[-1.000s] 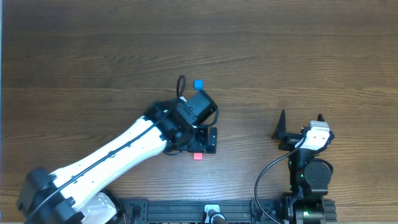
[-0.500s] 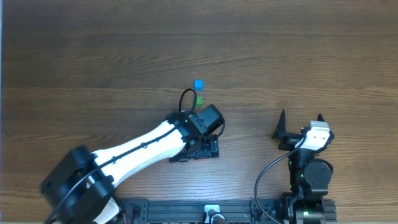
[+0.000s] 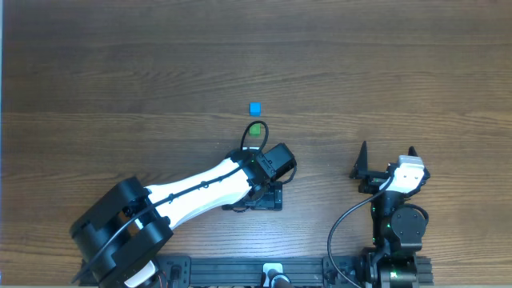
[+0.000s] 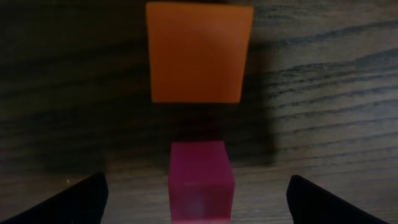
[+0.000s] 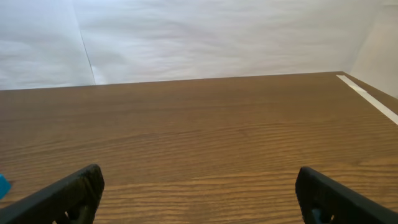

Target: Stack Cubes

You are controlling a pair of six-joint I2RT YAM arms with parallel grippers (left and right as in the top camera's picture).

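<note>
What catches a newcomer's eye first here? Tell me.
The left gripper hangs open over a pink cube, with an orange cube just beyond it. Farther out on the wooden table lie a green cube and a blue cube.

Your left pincer [image 4: 198, 198] straddles the nearest cube [image 4: 200, 180] on the desk [image 3: 120, 72], with a second cube [image 4: 199, 53] just beyond it. A third cube [image 3: 255, 129] lies farther out, and a fourth cube [image 3: 255, 109] behind that.

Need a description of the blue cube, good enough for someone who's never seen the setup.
On the wooden table, follow the left arm toward the far side. Two small cubes lie just past it; the blue cube is the farther, beyond the green cube.
</note>
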